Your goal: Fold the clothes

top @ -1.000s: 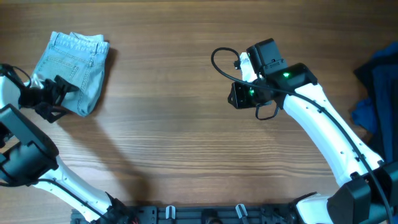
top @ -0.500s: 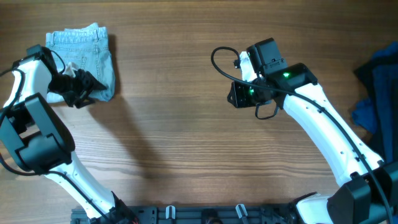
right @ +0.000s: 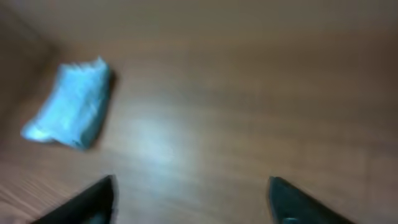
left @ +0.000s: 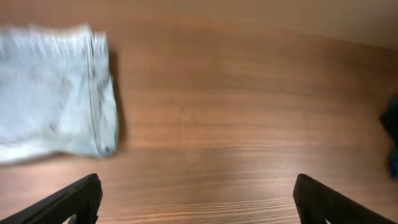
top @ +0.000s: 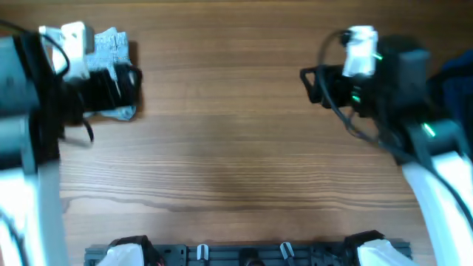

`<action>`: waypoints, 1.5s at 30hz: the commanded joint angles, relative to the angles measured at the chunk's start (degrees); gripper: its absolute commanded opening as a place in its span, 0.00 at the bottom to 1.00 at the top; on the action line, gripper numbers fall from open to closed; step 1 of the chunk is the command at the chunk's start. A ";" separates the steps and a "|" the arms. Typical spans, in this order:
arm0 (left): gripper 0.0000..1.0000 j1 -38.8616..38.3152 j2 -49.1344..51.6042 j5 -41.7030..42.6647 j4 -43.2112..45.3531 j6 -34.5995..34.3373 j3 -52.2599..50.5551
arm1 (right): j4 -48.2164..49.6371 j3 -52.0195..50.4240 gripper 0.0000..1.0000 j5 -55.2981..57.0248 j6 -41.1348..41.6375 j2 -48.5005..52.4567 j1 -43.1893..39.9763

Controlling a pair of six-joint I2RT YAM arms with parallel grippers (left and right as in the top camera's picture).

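The clothes, light blue denim shorts (left: 56,93), lie folded into a small bundle on the wooden table at the far left. In the overhead view the shorts (top: 112,46) are half covered by my raised left arm (top: 44,111). My left gripper (left: 198,200) is open and empty, hovering over bare wood to the right of the bundle. The right wrist view is blurred and shows the shorts (right: 71,106) far off at the left. My right gripper (right: 193,202) stands open with nothing between its fingers, well apart from them. My right arm (top: 384,74) is at the far right.
A dark blue fabric pile (top: 464,77) lies at the table's right edge, and its edge (left: 392,143) shows in the left wrist view. Wooden table (top: 236,148) stretches between the two arms. A black rail (top: 244,255) runs along the near edge.
The left gripper has let go of the shorts and lifted away with its jaws wide. The right gripper has opened and its arm swung to the right and upward. The shorts lie straighter, folded as before.
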 commanded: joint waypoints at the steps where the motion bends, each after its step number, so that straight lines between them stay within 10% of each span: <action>1: 1.00 -7.06 -7.04 -12.00 -1.79 1.11 -0.26 | -0.52 1.27 1.00 1.11 -1.14 -7.54 0.07; 20: 1.00 -8.33 -9.86 -12.09 -4.28 1.14 -0.28 | -7.19 1.27 1.00 1.20 -1.20 -9.09 0.07; 30: 1.00 -8.31 -9.86 -12.09 -4.28 1.14 -0.28 | 2.21 -0.28 1.00 2.36 -17.92 -20.85 0.07; 45: 1.00 -8.33 -9.86 -12.11 -4.28 1.16 -0.28 | 25.09 -44.92 1.00 2.38 -22.77 -49.42 -1.27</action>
